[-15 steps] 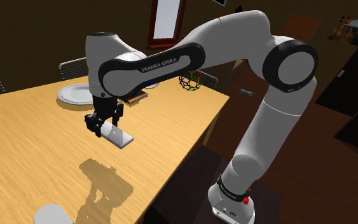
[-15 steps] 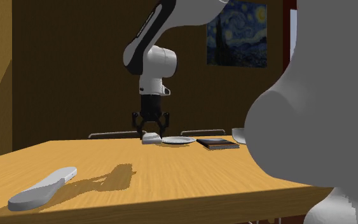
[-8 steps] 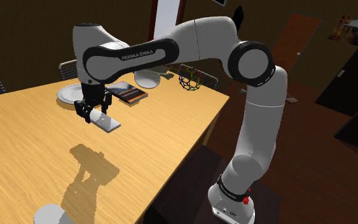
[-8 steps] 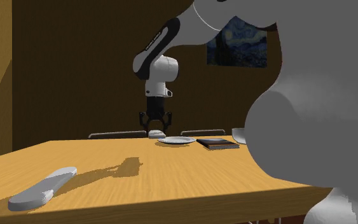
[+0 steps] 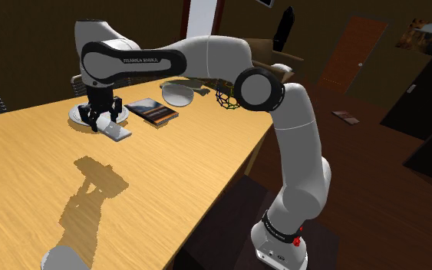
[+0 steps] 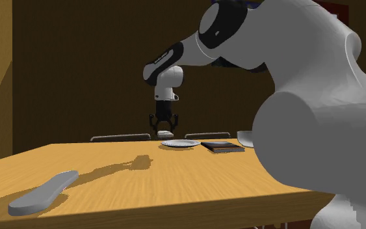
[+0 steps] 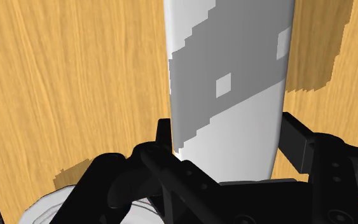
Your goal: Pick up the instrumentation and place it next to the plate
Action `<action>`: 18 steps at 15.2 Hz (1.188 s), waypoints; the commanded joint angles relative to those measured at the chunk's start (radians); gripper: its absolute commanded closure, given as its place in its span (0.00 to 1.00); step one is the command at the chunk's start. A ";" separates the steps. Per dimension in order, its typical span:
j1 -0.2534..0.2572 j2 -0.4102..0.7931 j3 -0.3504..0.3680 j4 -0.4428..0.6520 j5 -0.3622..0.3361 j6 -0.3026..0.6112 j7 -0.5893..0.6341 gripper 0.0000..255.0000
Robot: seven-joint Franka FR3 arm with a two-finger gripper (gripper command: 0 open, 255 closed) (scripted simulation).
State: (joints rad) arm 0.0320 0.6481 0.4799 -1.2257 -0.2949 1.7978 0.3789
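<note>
Instrumentation — flat grey-white oblong slab (image 7: pixel 228 83), likely stiff, light, slippery — pinched at one end by black two-finger gripper (image 5: pixel 103 117) beside round white plate (image 5: pixel 76 116).

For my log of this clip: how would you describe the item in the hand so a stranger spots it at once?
On the wooden table, look to the far end, where a white plate, a dark book and a pale bowl sit. Beside the plate, the black hand clasps a flat pale grey slab: the only pale rectangle among round or dark neighbours.
</note>
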 commanded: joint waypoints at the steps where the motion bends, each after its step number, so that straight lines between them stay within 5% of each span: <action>1: 0.009 0.039 -0.009 0.051 -0.010 -0.012 -0.010 1.00; 18: -0.003 0.081 -0.023 -0.071 -0.032 0.146 0.011 1.00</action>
State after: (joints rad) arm 0.0293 0.7290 0.4566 -1.2959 -0.3267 1.9422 0.3895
